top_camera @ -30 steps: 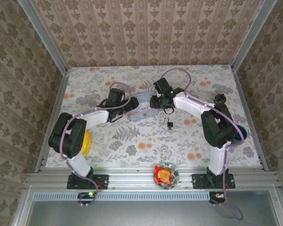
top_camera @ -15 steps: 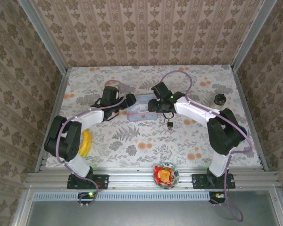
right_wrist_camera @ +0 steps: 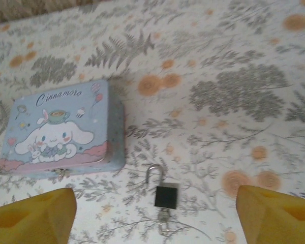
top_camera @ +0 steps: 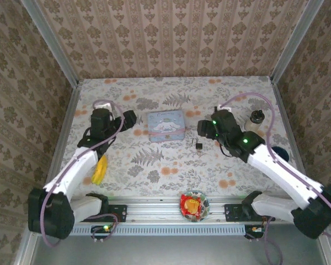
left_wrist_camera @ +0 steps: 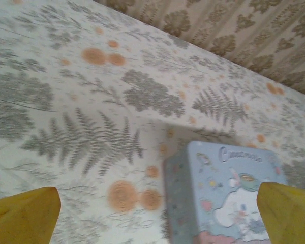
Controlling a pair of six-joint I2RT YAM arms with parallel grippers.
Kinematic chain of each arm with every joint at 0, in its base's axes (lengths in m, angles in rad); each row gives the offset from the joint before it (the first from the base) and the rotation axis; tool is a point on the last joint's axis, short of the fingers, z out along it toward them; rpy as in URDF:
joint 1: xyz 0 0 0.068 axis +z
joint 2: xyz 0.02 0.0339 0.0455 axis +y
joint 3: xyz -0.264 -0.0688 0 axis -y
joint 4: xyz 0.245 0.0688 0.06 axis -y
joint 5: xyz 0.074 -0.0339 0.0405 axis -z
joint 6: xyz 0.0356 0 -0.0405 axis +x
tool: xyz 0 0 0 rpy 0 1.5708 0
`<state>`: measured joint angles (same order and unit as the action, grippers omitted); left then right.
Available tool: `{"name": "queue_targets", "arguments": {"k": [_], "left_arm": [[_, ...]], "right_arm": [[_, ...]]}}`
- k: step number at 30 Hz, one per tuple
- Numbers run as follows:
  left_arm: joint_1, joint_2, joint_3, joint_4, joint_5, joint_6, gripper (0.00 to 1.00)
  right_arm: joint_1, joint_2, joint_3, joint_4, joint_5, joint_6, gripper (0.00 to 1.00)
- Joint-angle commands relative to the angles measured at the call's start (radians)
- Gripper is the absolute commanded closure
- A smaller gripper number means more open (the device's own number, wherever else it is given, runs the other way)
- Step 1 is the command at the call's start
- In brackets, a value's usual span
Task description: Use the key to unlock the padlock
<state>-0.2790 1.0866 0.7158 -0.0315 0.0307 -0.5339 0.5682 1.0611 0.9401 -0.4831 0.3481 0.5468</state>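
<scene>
Padlock (right_wrist_camera: 166,196) lies flat, near-right of the tin (right_wrist_camera: 61,129), with the key (right_wrist_camera: 164,222) seemingly at its near end. Small, rigid, light and likely slippery: pinch the body's sides. Left gripper (left_wrist_camera: 157,213) and right gripper (right_wrist_camera: 153,213) gape empty.

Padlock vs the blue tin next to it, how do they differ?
Size: the padlock is far smaller than the blue tin. Colour: the padlock has a black body and a silvery shackle; the blue tin is pale blue with a cartoon print on its lid. Pose: the padlock lies flat, while the blue tin sits lid up and shut. Both rest on the floral table, close but apart.
</scene>
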Motion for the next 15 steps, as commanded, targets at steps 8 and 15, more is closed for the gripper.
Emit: {"name": "queue_targets", "arguments": {"k": [8,15], "left_arm": [[0.022,-0.267,-0.177,0.026,-0.255,0.243,0.00],[0.036,-0.335,-0.337,0.233,-0.386,0.396,0.00]], "right_arm": [[-0.043,-0.277,-0.205,0.003,0.170,-0.079,0.00],[-0.090,-0.334,-0.322,0.102,0.302,-0.086,0.00]]}}
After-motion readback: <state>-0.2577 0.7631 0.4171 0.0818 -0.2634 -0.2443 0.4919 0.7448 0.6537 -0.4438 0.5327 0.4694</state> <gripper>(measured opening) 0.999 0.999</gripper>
